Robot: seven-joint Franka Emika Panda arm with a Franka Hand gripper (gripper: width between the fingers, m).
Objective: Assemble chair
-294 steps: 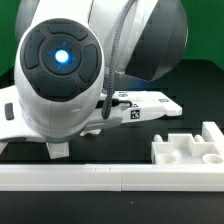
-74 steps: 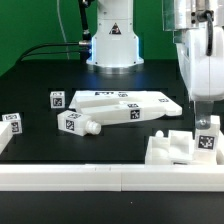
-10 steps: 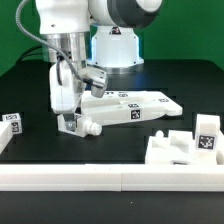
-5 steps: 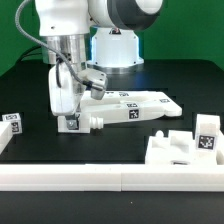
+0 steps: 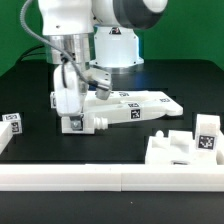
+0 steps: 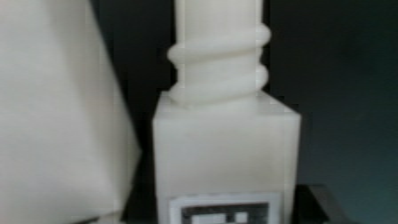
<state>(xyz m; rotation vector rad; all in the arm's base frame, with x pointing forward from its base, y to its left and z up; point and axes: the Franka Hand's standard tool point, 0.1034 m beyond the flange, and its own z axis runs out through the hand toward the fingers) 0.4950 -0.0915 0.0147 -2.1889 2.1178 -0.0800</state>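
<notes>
Reaching down to the counter [image 5: 30, 90], my hand [image 5: 71, 116] stands low over the tagged end of a chair leg [image 5: 92, 123]. The leg lies flat directly beneath the hand. Its ribbed peg end points away from the hand toward the exterior view's right.

Hand state: the fingers straddle the square end of the leg. They are pressed against it.

Wrist view: the leg [image 6: 217, 110] fills the middle of the picture. It is a square block that narrows into a ringed peg, and the black-and-white tag [image 6: 228, 212] sits at the block end. A white surface [image 6: 63, 110] runs alongside the leg with a thin dark gap between them. I cannot tell what this surface is.

Positions of other items relative to the hand:
1. The marker board [image 5: 140, 103] lies flat just behind the leg and extends from the hand toward the exterior view's right.
2. The seat frame [image 5: 178, 152] rests well apart from the hand, nearer the camera on the exterior view's right. A tagged part [image 5: 207, 135] stands upright at its far corner.
3. A small tagged part [image 5: 12, 122] lies on the other side of the hand, at the exterior view's left edge.
4. The long white rail [image 5: 100, 178] runs across the counter in front of the hand.
</notes>
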